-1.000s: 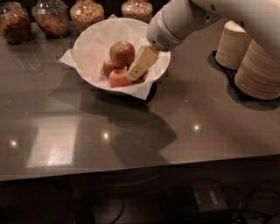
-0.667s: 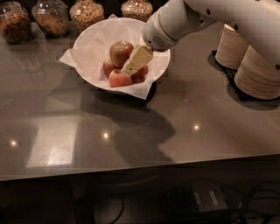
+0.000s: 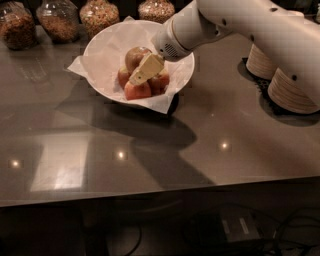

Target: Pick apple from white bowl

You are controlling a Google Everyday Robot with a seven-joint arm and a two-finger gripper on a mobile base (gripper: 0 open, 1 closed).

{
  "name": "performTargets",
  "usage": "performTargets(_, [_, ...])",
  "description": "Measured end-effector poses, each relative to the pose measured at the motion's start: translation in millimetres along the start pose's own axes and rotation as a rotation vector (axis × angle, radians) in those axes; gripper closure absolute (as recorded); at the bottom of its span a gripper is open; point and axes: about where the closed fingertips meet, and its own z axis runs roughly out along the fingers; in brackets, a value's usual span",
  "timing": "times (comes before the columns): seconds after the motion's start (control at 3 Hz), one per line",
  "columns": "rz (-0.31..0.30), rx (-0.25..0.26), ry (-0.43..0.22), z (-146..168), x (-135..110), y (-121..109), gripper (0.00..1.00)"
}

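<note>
Hand farther left, against apple.

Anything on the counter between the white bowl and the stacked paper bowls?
Nothing in the camera view: bare countertop between the white bowl and the stacked paper bowls, with the arm crossing above. The gripper is over the bowl, beside the apple.

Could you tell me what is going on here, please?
The robot's arm extends into the white bowl on the counter, its gripper down among the fruit, beside the apple, the large dark one at the back. That apple rests in the bowl with the smaller apples, not yet lifted. Jars stand behind; stacked paper bowls sit to the right.
</note>
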Motion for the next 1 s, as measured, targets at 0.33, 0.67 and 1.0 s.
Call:
performTargets(0.33, [0.007,-0.015,-0.020,17.0,-3.8,-1.6,0.17])
performTargets(0.67, [0.006,-0.031,-0.037,30.9,-9.7,-1.6,0.19])
performTargets(1.0, [0.005,-0.042,-0.047,39.0,-13.8,-0.7,0.38])
